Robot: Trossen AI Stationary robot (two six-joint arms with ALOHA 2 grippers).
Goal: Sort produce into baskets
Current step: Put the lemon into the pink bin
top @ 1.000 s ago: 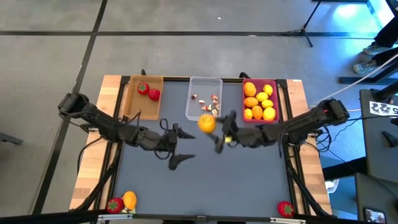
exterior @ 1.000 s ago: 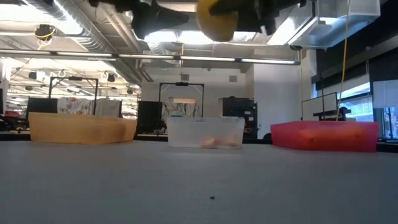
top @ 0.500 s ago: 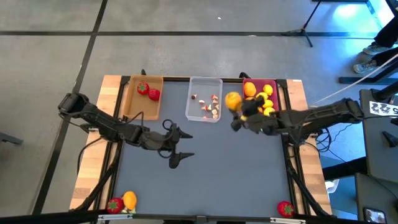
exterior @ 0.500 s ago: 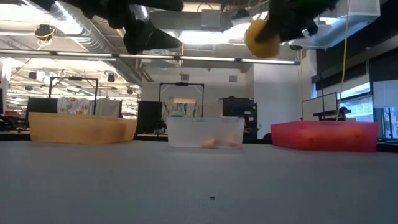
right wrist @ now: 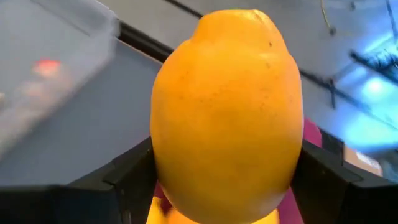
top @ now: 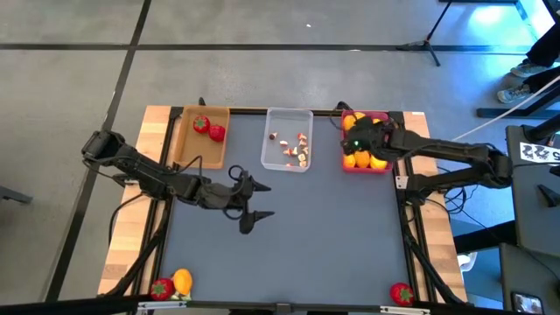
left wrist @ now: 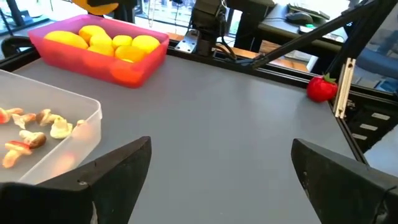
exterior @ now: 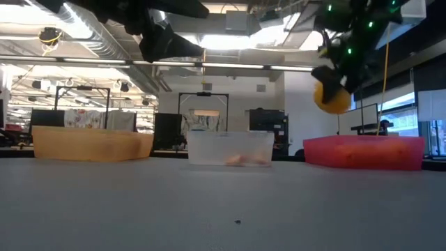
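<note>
My right gripper [top: 357, 142] is over the magenta-pink tray [top: 388, 118] at the far right and is shut on a yellow-orange rounded fruit [right wrist: 227, 112], which also shows in the low view [exterior: 332, 97] above the tray [exterior: 362, 152]. The pink tray holds several yellow and orange fruits. The tan tray [top: 191, 150] holds two red strawberries. The clear tray [top: 280, 118] holds mushroom bits. My left gripper [top: 252, 203] is open and empty above the mid-table; its two fingers show in the left wrist view [left wrist: 217, 186]. My right gripper pinches the fruit by two opposite sides [right wrist: 163, 155], one finger [right wrist: 124, 180] on each side. In the low view the fruit hangs below the gripper, lifted clear above the pink tray.
A strawberry [top: 162, 287] and an orange fruit [top: 182, 280] lie at the table's near left corner. Another strawberry [top: 401, 293] lies at the near right, also in the left wrist view [left wrist: 321, 88]. The dark mat [top: 332, 236] between the arms is bare.
My right gripper has carried the yellow-orange fruit from above the mid-table, near the clear tray, toward the table's far right until it is over the pink tray, and has come down lower. The fruit stays held and clear of everything.
</note>
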